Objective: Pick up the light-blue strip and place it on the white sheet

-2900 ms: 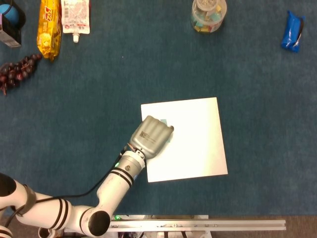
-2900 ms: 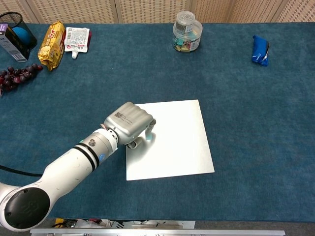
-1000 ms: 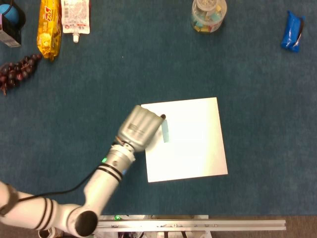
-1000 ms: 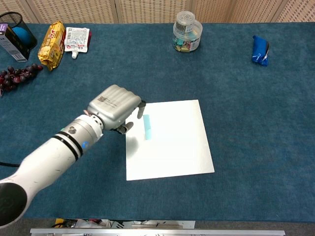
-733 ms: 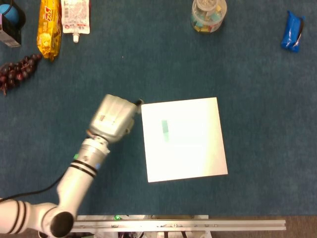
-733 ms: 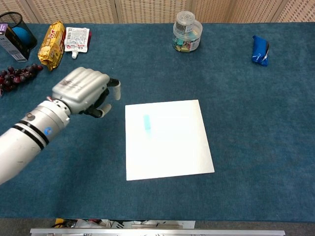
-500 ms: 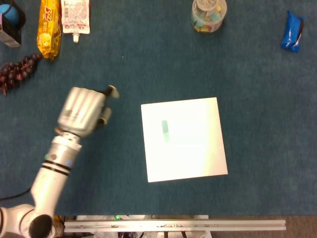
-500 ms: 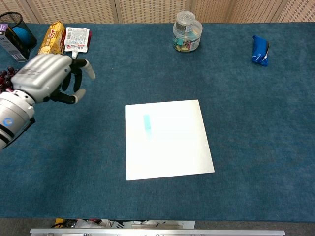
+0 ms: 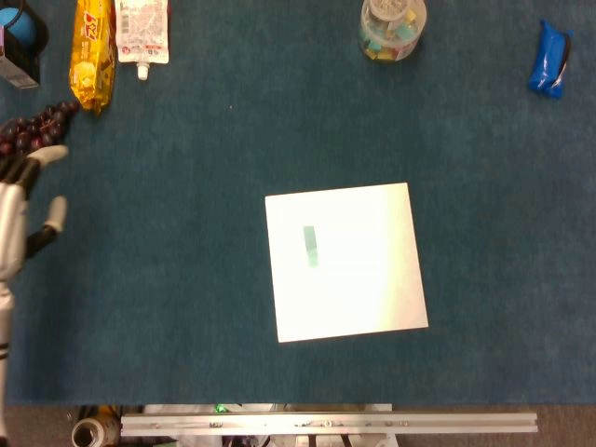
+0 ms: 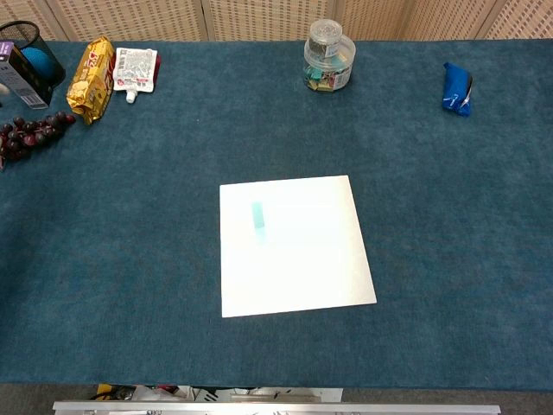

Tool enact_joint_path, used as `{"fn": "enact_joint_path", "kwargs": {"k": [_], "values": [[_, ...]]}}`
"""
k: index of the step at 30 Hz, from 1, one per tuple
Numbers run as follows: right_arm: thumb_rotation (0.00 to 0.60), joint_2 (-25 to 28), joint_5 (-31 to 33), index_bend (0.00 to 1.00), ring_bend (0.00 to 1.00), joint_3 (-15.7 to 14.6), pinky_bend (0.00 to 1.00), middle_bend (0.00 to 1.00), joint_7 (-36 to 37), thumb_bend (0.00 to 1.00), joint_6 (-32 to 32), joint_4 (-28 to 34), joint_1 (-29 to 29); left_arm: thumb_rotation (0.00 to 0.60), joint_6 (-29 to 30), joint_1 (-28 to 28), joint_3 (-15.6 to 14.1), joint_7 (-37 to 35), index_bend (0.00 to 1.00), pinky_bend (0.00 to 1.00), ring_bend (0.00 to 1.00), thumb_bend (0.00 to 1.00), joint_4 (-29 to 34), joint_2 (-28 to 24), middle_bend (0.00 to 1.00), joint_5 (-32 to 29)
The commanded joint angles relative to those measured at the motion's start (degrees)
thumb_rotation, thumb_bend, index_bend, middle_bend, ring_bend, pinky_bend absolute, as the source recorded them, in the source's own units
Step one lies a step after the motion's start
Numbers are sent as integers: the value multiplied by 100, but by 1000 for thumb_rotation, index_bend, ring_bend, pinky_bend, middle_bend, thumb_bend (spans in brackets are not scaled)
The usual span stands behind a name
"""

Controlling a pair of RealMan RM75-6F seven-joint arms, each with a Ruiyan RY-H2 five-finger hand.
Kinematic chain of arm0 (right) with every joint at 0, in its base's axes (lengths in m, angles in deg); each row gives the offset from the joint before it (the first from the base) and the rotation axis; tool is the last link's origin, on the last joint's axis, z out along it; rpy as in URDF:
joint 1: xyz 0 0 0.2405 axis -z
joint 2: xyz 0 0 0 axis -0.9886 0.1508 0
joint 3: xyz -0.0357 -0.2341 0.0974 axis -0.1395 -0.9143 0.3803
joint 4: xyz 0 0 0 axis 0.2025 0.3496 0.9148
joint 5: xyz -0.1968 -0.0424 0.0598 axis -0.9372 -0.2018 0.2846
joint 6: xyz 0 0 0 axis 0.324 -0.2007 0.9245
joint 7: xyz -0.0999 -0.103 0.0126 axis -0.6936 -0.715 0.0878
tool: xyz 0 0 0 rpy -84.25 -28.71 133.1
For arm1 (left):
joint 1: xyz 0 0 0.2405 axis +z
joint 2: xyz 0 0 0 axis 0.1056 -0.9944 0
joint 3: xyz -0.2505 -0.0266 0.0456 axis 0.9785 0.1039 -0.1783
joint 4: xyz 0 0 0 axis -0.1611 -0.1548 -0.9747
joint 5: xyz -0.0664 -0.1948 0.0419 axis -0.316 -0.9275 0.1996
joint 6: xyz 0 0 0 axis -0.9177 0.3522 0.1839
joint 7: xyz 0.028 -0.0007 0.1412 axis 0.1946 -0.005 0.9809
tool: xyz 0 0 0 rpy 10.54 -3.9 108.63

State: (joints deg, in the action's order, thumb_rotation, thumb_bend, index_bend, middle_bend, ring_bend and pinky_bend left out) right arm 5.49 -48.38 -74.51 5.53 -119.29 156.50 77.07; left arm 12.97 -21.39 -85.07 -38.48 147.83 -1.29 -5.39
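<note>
The table (image 9: 186,279) carries the sheet (image 9: 363,289) near its middle. The strip (image 9: 310,246) lies flat on the sheet's left part, long side pointing away from me. My left hand (image 9: 17,223) sits at the table's left edge, fingers (image 9: 54,215) spread, holding nothing, well apart from the strip.
</note>
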Motion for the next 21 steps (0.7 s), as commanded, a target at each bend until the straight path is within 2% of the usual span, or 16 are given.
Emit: {"fn": "enact_joint_path", "kwargs": {"k": [1,10,21], "values": [[600,-15,9,513,449,-5,526,489,-33,191,13,8,-10,600,276,282,-3,-241,267,438,332,377,-266,26,341,167],[600,-48,56,513,449,-18,526,489,-55,191,56,2,-20,600,647,788,94,-357,267,434,332,377,-306,-52,339,320],[600,-48,64,513,449,-81,526,489,9,190,155,-7,-25,600,449,960,220,-91,267,429,332,377,-100,-198,338,423]]}}
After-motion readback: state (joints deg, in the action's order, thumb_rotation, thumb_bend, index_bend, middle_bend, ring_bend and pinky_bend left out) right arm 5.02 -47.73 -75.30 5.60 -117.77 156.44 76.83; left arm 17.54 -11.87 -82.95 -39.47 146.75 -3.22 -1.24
